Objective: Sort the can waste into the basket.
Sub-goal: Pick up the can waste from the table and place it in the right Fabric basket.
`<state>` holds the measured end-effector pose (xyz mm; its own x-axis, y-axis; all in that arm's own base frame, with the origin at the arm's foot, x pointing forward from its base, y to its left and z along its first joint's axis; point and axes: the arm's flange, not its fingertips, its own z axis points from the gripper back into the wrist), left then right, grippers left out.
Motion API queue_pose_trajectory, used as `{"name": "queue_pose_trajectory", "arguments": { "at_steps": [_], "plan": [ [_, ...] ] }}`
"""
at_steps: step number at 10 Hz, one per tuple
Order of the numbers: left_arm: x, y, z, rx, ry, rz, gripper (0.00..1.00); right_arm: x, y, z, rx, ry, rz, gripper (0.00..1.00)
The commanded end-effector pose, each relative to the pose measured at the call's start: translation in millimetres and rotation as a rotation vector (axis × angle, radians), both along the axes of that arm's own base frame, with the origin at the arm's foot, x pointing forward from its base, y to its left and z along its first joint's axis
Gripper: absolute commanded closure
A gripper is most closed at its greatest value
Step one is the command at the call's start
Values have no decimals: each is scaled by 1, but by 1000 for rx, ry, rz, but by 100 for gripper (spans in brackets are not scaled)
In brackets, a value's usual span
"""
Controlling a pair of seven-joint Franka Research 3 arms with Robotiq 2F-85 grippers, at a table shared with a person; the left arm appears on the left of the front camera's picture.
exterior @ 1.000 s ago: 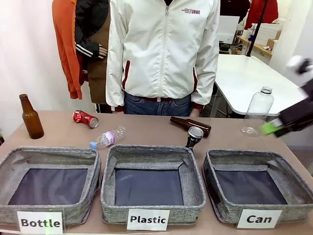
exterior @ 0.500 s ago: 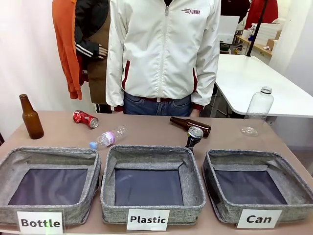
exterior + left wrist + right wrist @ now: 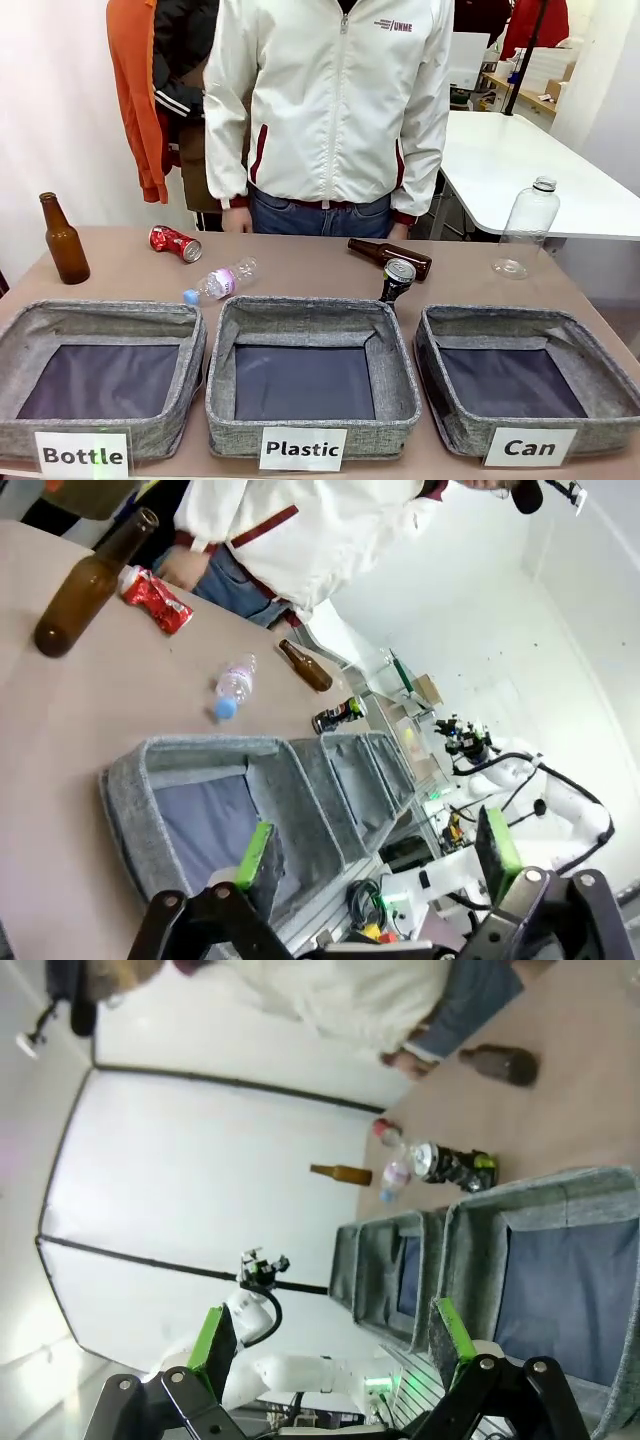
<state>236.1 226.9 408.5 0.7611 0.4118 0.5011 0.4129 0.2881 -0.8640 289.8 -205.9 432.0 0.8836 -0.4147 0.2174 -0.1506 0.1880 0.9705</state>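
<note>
The dark can (image 3: 397, 279) stood just behind the far right corner of the Plastic basket (image 3: 300, 305). The red can (image 3: 175, 242) lay on its side at far left. The Can basket (image 3: 497, 318) showed only its dark floor. The left gripper (image 3: 378, 850) and right gripper (image 3: 330, 1335) hung spread wide, well apart from both cans.
</note>
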Motion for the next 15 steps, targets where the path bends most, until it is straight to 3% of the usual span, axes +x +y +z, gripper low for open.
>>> {"name": "queue_pose_trajectory", "arguments": {
  "at_steps": [1, 5, 8, 12, 14, 15],
  "plan": [
    [-8, 2, 2, 28, -23, -22, 0, -2, 5, 18, -28, -34, 23, 0],
    [-8, 2, 2, 28, -23, -22, 0, -1, 8, 14, -35, -5, 30, 0],
    [-8, 2, 2, 28, -23, -22, 0, 34, 93, 62, -419, -190, 274, 0],
    [-8, 2, 2, 28, -23, -22, 0, 84, 219, 55, -897, -508, 537, 0],
    [-8, 2, 2, 28, -23, -22, 0, 94, 268, 52, -1044, -560, 591, 0],
    [-8, 2, 2, 28, -23, -22, 0, 103, 275, 52, -1042, -534, 489, 0]
  ]
}}
